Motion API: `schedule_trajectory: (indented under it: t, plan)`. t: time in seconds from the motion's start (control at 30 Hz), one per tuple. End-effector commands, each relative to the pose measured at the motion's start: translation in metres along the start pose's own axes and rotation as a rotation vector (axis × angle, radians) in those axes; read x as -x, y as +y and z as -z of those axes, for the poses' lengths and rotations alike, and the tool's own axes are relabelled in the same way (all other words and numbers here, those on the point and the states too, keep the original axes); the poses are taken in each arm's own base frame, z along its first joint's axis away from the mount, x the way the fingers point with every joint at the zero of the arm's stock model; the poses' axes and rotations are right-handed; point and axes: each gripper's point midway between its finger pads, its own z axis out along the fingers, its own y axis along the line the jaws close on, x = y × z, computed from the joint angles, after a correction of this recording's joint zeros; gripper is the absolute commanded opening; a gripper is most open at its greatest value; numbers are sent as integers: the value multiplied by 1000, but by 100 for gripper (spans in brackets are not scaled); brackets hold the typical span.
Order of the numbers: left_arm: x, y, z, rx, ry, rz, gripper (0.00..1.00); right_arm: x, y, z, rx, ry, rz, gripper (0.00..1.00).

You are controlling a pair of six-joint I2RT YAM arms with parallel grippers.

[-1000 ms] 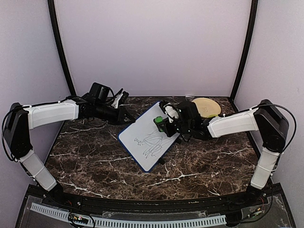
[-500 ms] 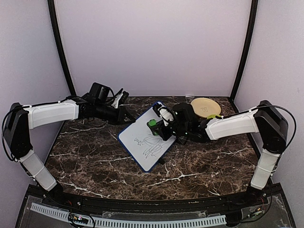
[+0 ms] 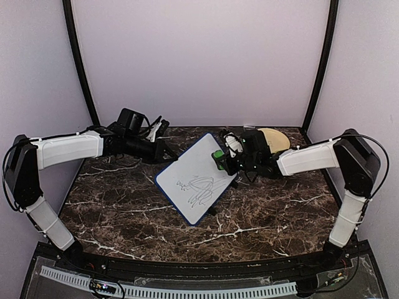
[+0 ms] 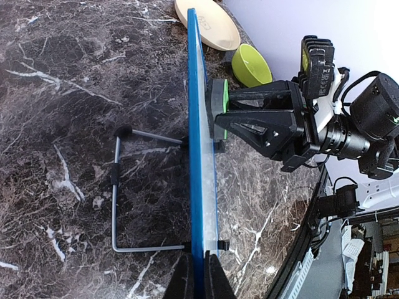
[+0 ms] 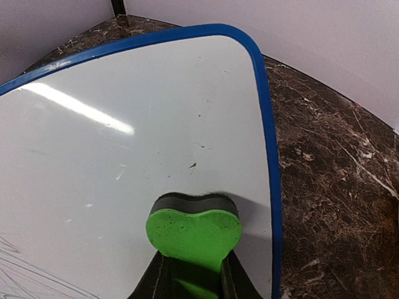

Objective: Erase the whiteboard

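Observation:
The whiteboard (image 3: 196, 179), white with a blue rim, stands tilted on a wire stand in the middle of the table. Dark scribbles mark its lower half; its upper part is plain white. My left gripper (image 4: 195, 280) is shut on the board's blue edge (image 4: 198, 205), seen edge-on. My right gripper (image 5: 193, 283) is shut on the green eraser (image 5: 194, 232), whose dark felt face presses on the board (image 5: 124, 143) near its upper right edge. In the top view the eraser (image 3: 217, 156) sits at the board's right rim.
A tan plate (image 3: 273, 138) and a lime-green bowl (image 4: 250, 65) sit at the back right behind my right arm. The board's wire stand (image 4: 118, 187) rests on the dark marble table (image 3: 124, 205). Walls close in the back and sides.
My right gripper carried the eraser left and down over the board's upper part, then back right to the right rim. The left arm and the scribbles look unchanged.

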Motion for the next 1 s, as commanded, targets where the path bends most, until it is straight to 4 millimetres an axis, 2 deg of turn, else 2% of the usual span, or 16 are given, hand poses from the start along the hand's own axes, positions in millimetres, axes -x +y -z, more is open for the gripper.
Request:
schedule_trajectory:
  t: [0.0, 0.43, 0.73, 0.83, 0.97]
  plan:
    - [8, -21, -1, -70, -16, -55, 0, -9, 31, -5, 47, 24, 33, 2]
    - [8, -20, 0, -62, -19, -51, 0, -3, 140, 4, 147, 5, 183, 2]
    - [8, -20, 0, -63, -21, -52, 0, -20, 211, 11, 222, 17, 266, 2]
    - [8, -20, 0, -63, -21, -51, 0, -24, 221, 10, 229, 23, 279, 2]
    - [8, -20, 0, -61, -20, -52, 0, -22, 204, 7, 175, 28, 296, 2]
